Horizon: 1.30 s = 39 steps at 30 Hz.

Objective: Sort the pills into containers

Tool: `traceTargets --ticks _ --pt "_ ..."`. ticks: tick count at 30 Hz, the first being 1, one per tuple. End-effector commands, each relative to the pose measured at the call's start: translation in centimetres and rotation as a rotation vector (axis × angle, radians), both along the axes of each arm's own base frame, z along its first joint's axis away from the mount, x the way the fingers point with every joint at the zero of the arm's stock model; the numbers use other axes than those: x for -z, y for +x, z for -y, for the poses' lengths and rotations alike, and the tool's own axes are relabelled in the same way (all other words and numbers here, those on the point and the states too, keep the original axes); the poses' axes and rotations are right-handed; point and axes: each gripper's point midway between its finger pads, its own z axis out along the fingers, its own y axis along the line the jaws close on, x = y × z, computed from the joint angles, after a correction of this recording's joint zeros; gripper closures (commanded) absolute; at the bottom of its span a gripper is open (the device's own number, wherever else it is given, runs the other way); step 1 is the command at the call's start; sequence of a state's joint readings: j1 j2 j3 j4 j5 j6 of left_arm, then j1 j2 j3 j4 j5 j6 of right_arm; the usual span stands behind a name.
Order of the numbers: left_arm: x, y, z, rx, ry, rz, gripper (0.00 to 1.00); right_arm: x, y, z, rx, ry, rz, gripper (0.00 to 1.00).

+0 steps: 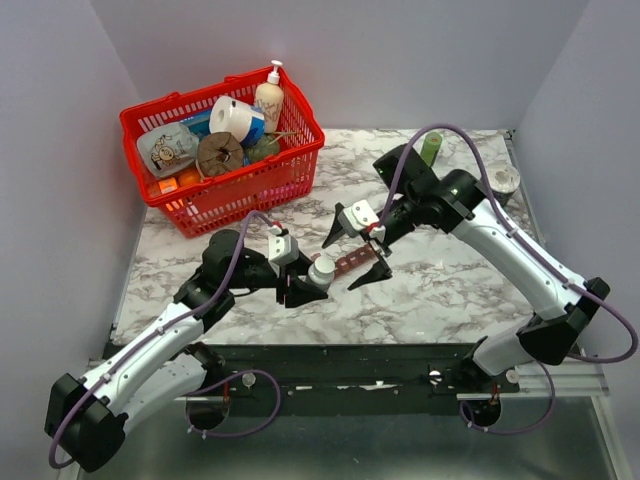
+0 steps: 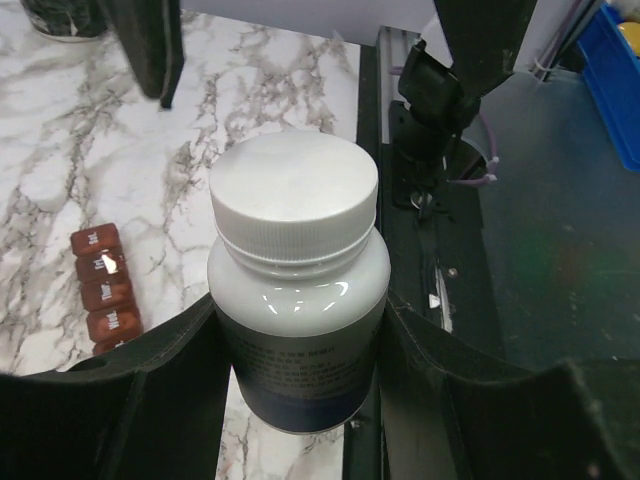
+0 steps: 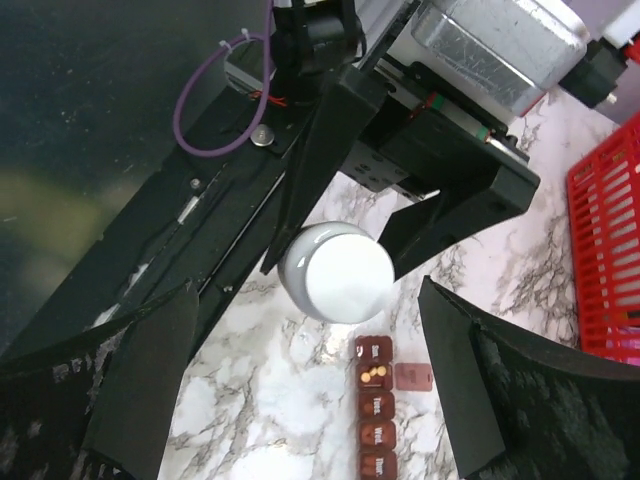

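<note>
Right wrist view: the right gripper (image 3: pixel 306 292) hangs with its jaws spread wide on either side of a white-capped pill bottle (image 3: pixel 337 270), not touching it. The left gripper (image 2: pixel 300 385) pinches the bottle around its body. The dark red pill organizer (image 3: pixel 377 420) lies on the marble table (image 3: pixel 250 430) just beside the bottle. One compartment near the bottle end (image 3: pixel 375 372) stands open with a few yellowish pills inside, and its lid flap (image 3: pixel 410 376) is folded out to the side. The bottle's cap is on, so unscrewing looks like the step in hand. If the right fingers close off-centre on the smooth round cap, they may slip or twist the whole bottle in the left grip. Once the bottle is open, a steep tilt could scatter pills past the narrow compartments. A low pass could also nudge the light strip or knock its flap shut.
</note>
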<state>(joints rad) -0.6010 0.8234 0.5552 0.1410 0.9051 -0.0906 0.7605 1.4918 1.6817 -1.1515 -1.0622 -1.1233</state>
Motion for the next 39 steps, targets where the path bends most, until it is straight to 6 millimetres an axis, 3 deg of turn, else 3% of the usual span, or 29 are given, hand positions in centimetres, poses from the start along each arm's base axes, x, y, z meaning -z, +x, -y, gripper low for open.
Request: traceTargets --ticks 1,11,15,19,20,23,24,25,26,28,29,31,33,36,39 --pt "-2.2 -1.1 0.5 0.114 -0.049 0.04 1.0 -0.1 -1.1 -0.7 -0.101 0.031 -0.052 0.04" --pt "-1.4 -0.3 0.9 0.118 -0.004 0.029 1.0 1.6 -1.6 -1.7 -0.096 -0.062 -0.176 0.28" --pt "-1.3 0.3 0.8 0.083 0.009 0.047 1.0 1.9 -1.5 -1.8 -0.084 -0.089 -0.202 0.51" --pt "-2.4 2.3 0.4 -0.05 -0.003 0.087 1.0 2.7 -1.1 -2.1 -0.031 -0.124 -0.218 0.61" --pt "-3.7 3.3 0.2 -0.126 -0.04 0.132 1.0 3.1 -0.9 -2.0 0.019 -0.162 -0.252 0.61" --pt "-6.7 4.9 -0.6 -0.27 -0.135 0.172 1.0 4.4 1.1 -2.8 0.213 -0.212 -0.313 0.62" --pt "-7.5 6.9 -1.6 -0.412 -0.156 0.183 1.0 4.5 2.5 -3.7 0.279 -0.187 -0.303 0.62" --pt "-8.0 7.6 -2.2 -0.479 -0.174 0.189 1.0 5.0 3.3 -3.8 0.347 -0.205 -0.321 0.62" --pt "-9.1 7.9 -2.6 -0.531 -0.213 0.208 1.0 6.7 4.6 -3.4 0.498 -0.274 -0.374 0.63" --pt "-9.7 9.8 -4.1 -0.685 -0.24 0.218 1.0 7.5 6.2 -3.8 0.609 -0.277 -0.393 0.66" --pt "-10.3 10.0 -4.0 -0.708 -0.267 0.229 1.0 8.8 6.4 -3.5 0.67 -0.312 -0.439 0.67" --pt "-10.0 10.6 -4.0 -0.741 -0.267 0.229 1.0 9.1 6.7 -4.0 0.718 -0.297 -0.492 0.67" --pt "-9.2 10.9 -3.3 -0.728 -0.244 0.223 1.0 8.9 5.8 -4.5 0.683 -0.306 -0.563 0.65" --pt "-7.7 10.4 -2.7 -0.682 -0.211 0.231 1.0 7.0 5.2 -4.9 0.619 -0.27 -0.57 0.51" --pt "-5.8 8.8 -2.1 -0.58 -0.142 0.247 1.0 4.3 5.1 -4.4 0.549 -0.215 -0.541 0.27"
